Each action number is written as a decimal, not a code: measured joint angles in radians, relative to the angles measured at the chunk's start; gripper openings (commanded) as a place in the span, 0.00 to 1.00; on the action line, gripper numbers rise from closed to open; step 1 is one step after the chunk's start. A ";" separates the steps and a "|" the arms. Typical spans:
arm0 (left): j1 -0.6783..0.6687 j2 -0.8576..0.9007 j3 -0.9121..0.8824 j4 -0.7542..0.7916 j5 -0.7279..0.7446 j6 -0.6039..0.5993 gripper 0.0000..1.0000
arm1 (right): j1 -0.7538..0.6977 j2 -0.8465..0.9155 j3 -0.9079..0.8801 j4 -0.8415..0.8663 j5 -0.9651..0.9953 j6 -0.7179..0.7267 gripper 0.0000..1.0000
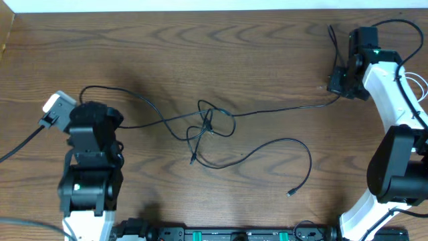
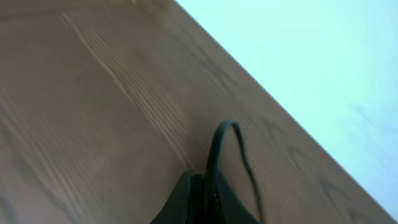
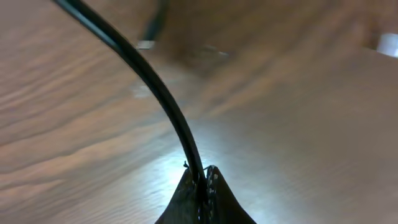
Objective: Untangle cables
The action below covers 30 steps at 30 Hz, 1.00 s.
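Two thin black cables cross in a loose knot (image 1: 210, 124) at mid-table. One black cable (image 1: 281, 109) runs from my left gripper (image 1: 85, 107) through the knot to my right gripper (image 1: 338, 90). The other black cable (image 1: 267, 144) curves from the knot to a loose plug (image 1: 289, 194) at the front right. In the left wrist view my left gripper (image 2: 208, 190) is shut on a black cable (image 2: 217, 140). In the right wrist view my right gripper (image 3: 202, 180) is shut on a black cable (image 3: 149, 81). A white cable is partly in view at the right edge.
The wooden table's far edge (image 1: 200, 10) runs along the top, and it also shows in the left wrist view (image 2: 280, 102). The arm bases and a black rail (image 1: 221, 234) line the front edge. Thick robot wires (image 1: 20, 150) trail off to the left.
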<state>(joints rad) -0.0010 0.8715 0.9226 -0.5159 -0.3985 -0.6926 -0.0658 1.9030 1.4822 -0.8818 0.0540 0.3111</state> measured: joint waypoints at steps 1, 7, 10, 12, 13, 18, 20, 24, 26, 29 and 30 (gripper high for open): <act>0.000 0.017 0.000 0.000 0.021 -0.004 0.08 | 0.002 0.000 0.000 0.007 -0.021 -0.011 0.01; 0.000 0.137 0.000 0.007 0.087 -0.017 0.08 | 0.042 0.000 0.000 0.042 -0.210 -0.132 0.20; 0.000 0.175 0.000 0.020 0.098 -0.018 0.08 | 0.087 0.000 0.000 0.026 -0.280 -0.181 0.24; 0.000 0.180 0.000 0.041 0.104 -0.014 0.08 | 0.124 0.000 0.000 -0.008 -0.319 -0.209 0.27; 0.000 0.177 0.000 0.053 0.106 -0.013 0.08 | 0.143 0.000 0.000 -0.027 -0.340 -0.218 0.33; 0.000 0.109 0.000 0.065 0.135 0.002 0.08 | 0.230 0.000 0.000 -0.091 -0.510 -0.297 0.56; 0.000 0.066 0.000 0.064 0.145 0.009 0.08 | 0.263 0.000 0.000 -0.089 -0.595 -0.324 0.54; 0.000 0.006 0.000 0.051 0.166 0.013 0.08 | 0.338 0.000 0.000 -0.031 -0.763 -0.338 0.47; 0.000 -0.008 0.000 0.045 0.169 0.013 0.08 | 0.377 0.000 -0.002 -0.001 -0.809 -0.317 0.47; 0.000 -0.015 0.000 0.028 0.176 0.013 0.08 | 0.456 0.000 -0.024 0.100 -0.853 -0.256 0.46; 0.000 -0.015 0.000 0.020 0.177 0.013 0.08 | 0.479 0.000 -0.036 0.137 -0.859 -0.235 0.46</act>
<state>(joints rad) -0.0006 0.8562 0.9226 -0.4957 -0.2211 -0.6800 0.4133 1.9030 1.4464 -0.7448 -0.8055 0.0765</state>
